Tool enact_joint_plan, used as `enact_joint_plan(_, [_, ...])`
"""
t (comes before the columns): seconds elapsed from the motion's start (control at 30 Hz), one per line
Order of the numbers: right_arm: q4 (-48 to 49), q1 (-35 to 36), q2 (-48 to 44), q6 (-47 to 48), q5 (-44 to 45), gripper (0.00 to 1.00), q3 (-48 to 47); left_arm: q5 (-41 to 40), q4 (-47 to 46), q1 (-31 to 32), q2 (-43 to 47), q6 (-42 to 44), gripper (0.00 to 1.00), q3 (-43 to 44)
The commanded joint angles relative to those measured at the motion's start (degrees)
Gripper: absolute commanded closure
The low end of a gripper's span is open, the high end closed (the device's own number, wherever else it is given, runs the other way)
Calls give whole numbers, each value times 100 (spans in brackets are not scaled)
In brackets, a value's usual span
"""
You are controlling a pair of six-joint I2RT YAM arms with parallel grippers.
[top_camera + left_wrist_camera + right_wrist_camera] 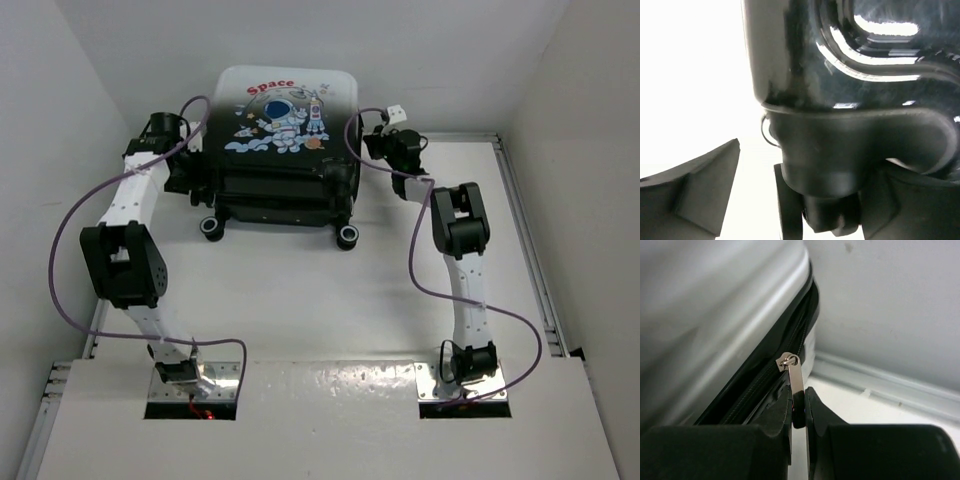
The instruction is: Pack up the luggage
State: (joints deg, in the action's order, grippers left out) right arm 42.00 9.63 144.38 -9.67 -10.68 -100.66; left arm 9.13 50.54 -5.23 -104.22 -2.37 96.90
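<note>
The luggage [285,150] sat apparently closed, contents unseen. The right fingers [772,415] pinched its zipper pull [796,382]; the left fingers [695,192] were spread beside a wheel [787,210].

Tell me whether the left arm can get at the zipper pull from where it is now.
Probably not. The zipper pull sits on the right side of the luggage, the whole shell between it and the left gripper, and the right gripper is shut on it.
</note>
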Motion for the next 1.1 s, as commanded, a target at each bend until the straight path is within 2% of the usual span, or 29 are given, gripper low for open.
enact_joint_plan(0.0, [-60,-259,-803,-456,-511,100,730,-332,-2468,-13,399,254,8,-504])
enact_joint_plan(0.03, [-17,-260,-867,-552,-627,100,915,-98,-3079,-13,647,316,8,-967])
enact_joint_plan(0.13, [72,-251,-1183,-606,-1076,100,1363,54,-3682,48,1341,657,3,-1436])
enact_joint_plan(0.27, [-120,-137,-1403,-597,-1323,98,1567,2,-3754,49,1536,817,1,-1438])
enact_joint_plan(0.53, [-148,-31,-1316,-668,-1042,100,1515,-52,-3754,-57,1870,975,1,-1543])
enact_joint_plan(0.57, [-192,-14,-1333,-633,-1016,94,1541,149,-3754,-57,1923,1045,1,-1543])
enact_joint_plan(0.63, [-236,-5,-1351,-685,-937,76,1550,343,-3754,-57,1976,1116,1,-1596])
enact_joint_plan(0.67, [-297,-22,-1412,-746,-806,59,1550,397,-3754,-57,2046,1116,1,-1596])
enact_joint_plan(0.73, [-332,-31,-1473,-834,-665,49,1593,625,-3693,13,2047,1055,1,-1368])
enact_joint_plan(0.87, [-236,-303,-2104,-1168,-830,48,2005,696,-3508,408,2047,827,1,-1087])
enact_joint_plan(0.93, [-253,-400,-2613,-1343,-953,48,2680,696,-3342,610,2047,774,1,-1016])
enact_joint_plan(0.97, [-254,-392,-2616,-1379,-989,48,2683,696,-3288,672,2047,773,1,-1015])
enact_joint_plan(1.0, [-393,-409,-2964,-1501,-1041,54,3075,696,-3288,725,2107,704,1,-1015])
enact_joint_plan(1.07, [-761,-436,-3099,-1748,-1364,62,3228,643,-3236,795,2108,616,1,-1015])
